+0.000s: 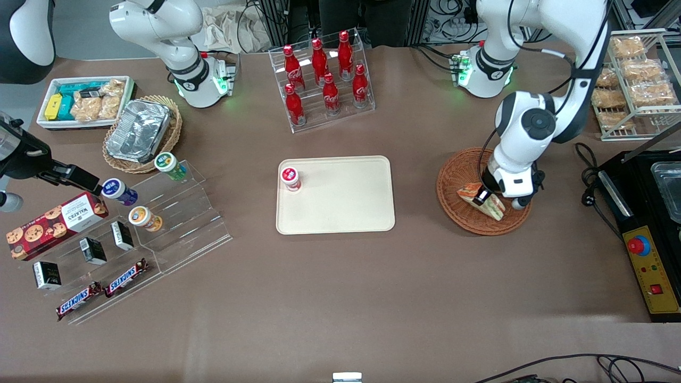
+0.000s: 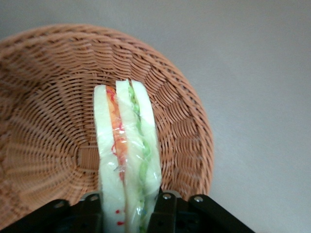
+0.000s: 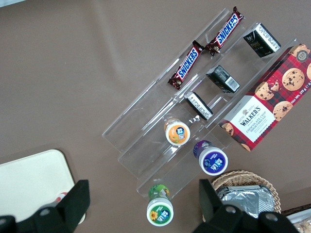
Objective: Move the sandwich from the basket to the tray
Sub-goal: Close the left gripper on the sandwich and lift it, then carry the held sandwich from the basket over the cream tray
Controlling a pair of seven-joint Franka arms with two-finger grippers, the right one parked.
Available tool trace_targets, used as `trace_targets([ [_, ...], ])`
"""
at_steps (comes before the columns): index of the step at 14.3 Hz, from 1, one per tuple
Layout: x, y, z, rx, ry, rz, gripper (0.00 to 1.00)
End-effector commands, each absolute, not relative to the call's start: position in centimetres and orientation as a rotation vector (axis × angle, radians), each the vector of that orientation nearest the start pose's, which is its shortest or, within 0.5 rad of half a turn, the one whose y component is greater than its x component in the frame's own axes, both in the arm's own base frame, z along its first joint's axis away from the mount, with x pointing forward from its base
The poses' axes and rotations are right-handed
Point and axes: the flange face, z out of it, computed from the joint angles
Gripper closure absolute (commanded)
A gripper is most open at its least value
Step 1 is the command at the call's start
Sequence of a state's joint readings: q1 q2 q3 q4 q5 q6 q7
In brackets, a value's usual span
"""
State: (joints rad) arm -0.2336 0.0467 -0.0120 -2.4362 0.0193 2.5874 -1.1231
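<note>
The brown surface is carrying the whole layout, and the cream tray is lying flat near its middle with a small red-capped cup standing in one corner, the rest of the tray bare. Toward the working arm's end, well apart from the tray, the reddish-brown wicker basket is sitting under the left arm. The gripper is hanging low over the basket's inside, and its two fingers are pressing against the flat bread faces of the sandwich, narrowed down to the wedge's thickness. In the wrist view the sandwich is standing on edge between the black fingers, its point reaching out over the basket weave; whether it is resting on the wicker or just clear of it cannot be told.

The risk from here looks to be the grip itself. The clear wrap is slick and the bread soft, so the wedge could be sliding or tilting out during the lift, or getting crushed if squeezed harder. Its long free end could also be catching on the basket rim on the way toward the tray, and a careless release could be knocking the cup.
</note>
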Motion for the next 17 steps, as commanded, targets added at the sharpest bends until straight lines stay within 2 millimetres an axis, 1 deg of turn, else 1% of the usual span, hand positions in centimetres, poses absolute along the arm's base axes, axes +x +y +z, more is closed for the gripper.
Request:
trace_targets([
  [1, 46.6, -13.3, 36.5, -2.962, -1.183, -0.173, 1.00],
  [2, 46.4, -14.2, 38.5, -2.976, -1.137, -0.175, 1.00],
  [3, 46.2, -15.6, 40.2, -2.984, -1.083, -0.164, 1.00],
  [4, 46.3, -17.0, 41.9, -2.992, -1.041, -0.161, 1.00],
  [5, 46.1, -18.9, 43.0, -3.005, -0.989, -0.163, 1.00],
  [6, 45.8, -21.0, 43.8, -3.029, -0.935, -0.182, 1.00],
  [8, 45.4, -25.1, 44.3, -3.080, -0.833, -0.221, 1.00],
  [9, 45.2, -27.3, 44.0, -3.116, -0.773, -0.247, 1.00],
  [10, 44.8, -29.6, 43.3, -3.167, -0.709, -0.288, 1.00],
  [12, 44.0, -33.8, 40.7, -3.254, -0.590, -0.332, 1.00],
  [13, 43.5, -35.4, 39.0, -3.267, -0.513, -0.335, 1.00],
  [14, 43.1, -36.5, 37.2, -3.264, -0.429, -0.343, 1.00],
  [15, 42.8, -37.2, 35.2, -3.252, -0.360, -0.334, 1.00],
  [17, 42.3, -38.4, 32.0, -3.250, -0.230, -0.346, 1.00],
])
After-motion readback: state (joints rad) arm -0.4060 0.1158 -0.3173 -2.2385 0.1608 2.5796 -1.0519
